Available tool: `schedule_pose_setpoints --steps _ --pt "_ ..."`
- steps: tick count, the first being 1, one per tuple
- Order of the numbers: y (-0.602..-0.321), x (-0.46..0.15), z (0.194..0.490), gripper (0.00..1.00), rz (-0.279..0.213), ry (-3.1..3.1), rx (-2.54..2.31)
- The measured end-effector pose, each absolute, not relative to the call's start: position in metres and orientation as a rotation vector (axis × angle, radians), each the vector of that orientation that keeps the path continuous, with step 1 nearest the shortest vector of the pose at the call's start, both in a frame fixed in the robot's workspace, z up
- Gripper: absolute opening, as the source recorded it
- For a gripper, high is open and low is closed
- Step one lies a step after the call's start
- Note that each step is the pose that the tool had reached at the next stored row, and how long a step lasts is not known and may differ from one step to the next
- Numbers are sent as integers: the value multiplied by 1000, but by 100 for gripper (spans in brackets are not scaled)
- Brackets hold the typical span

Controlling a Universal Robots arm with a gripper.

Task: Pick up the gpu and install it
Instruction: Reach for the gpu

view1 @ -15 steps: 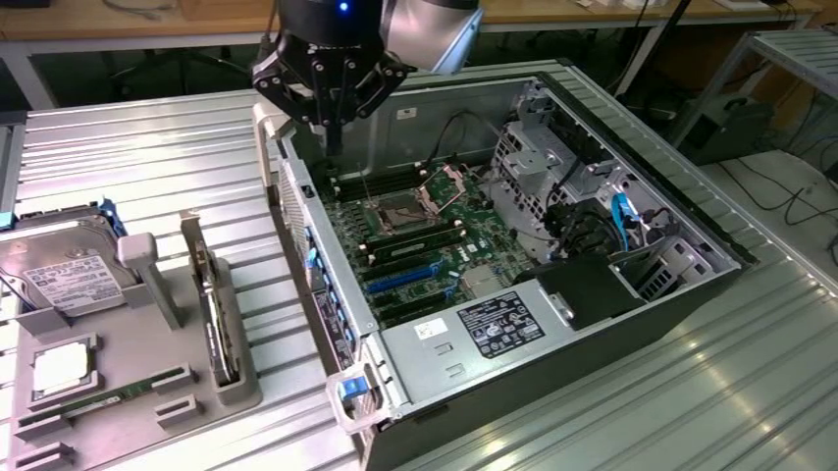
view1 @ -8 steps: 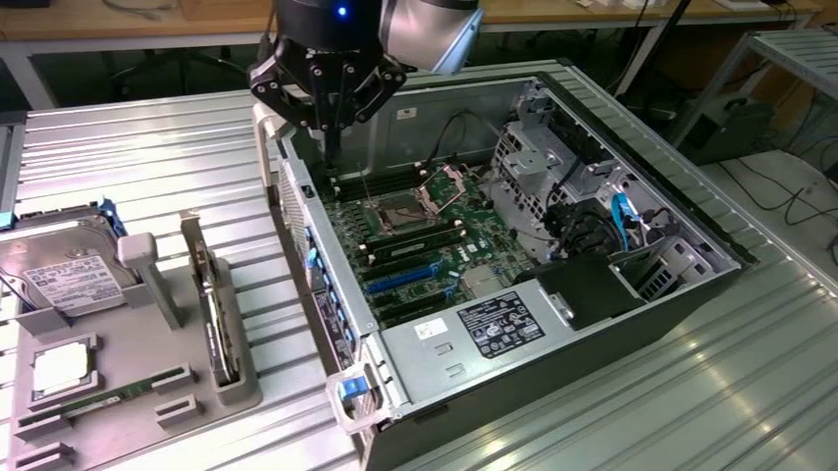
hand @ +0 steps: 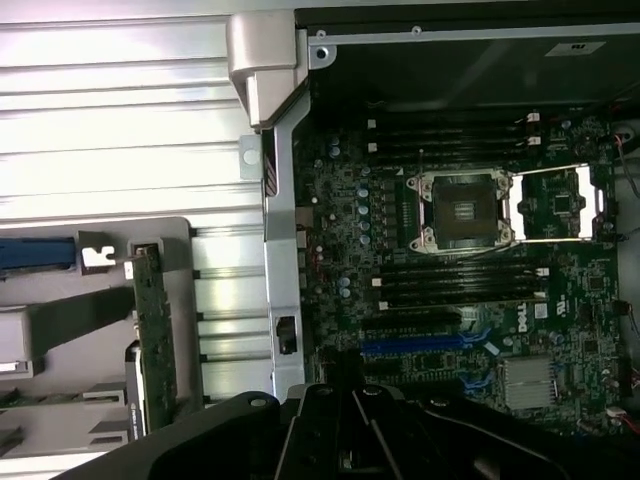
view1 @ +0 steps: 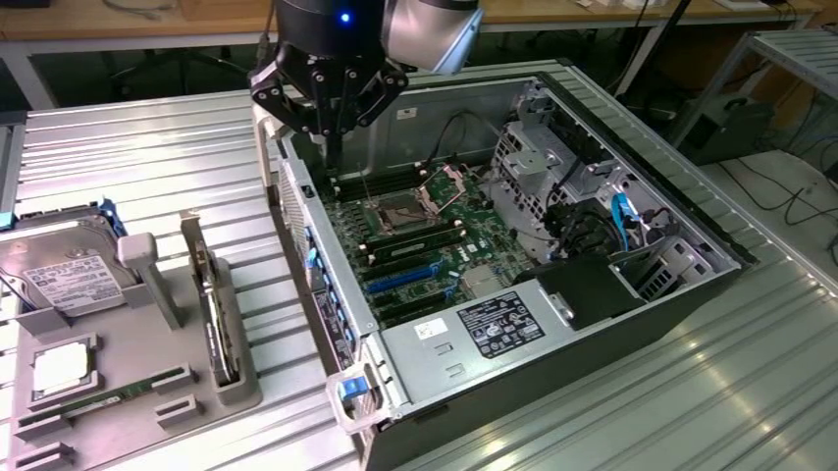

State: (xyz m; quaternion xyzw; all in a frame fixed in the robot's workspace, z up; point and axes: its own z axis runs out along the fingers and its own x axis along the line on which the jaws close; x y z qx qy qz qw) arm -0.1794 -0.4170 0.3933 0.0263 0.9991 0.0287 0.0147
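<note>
Spanning the scene was a ribbed metal table (view1: 131, 147), and the largest thing on it was an open computer case (view1: 681, 235) lying on its side toward the exterior view's right, its inside facing up. The robot arm (view1: 426, 29) reached down from above over the case's far corner. A grey holder tray (view1: 131, 343) sat on the table just beside the case, on the exterior view's left. Inside the case the green motherboard (view1: 419, 245) covered the floor, with a boxy power supply (view1: 504, 324) bearing a dark label at its near end. A silver hard drive (view1: 59, 275) with a white label leaned in the tray's far part.

The gpu (view1: 216, 314) stood on its long edge in a slot of the tray, along the side nearest the case, its pale metal bracket rising at the far end. In the wrist view the gpu (hand: 155, 330) appeared edge-on as a narrow green strip in the tray, well apart from the hand.

The hand (view1: 330, 132) hung above the case's wall on the tray side, its dark fingers drawn together to a point and gripping nothing; in the wrist view the hand (hand: 350, 430) lay over the motherboard's blue slots (hand: 420, 345). A slim green memory stick (view1: 105, 397) lay flat in the tray's near part, and the open processor socket (hand: 462, 208) sat mid-board.
</note>
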Motion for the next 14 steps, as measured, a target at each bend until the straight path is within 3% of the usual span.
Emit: schedule_pose_setpoints --steps 14 --pt "-428 -182 393 11 95 3111 12"
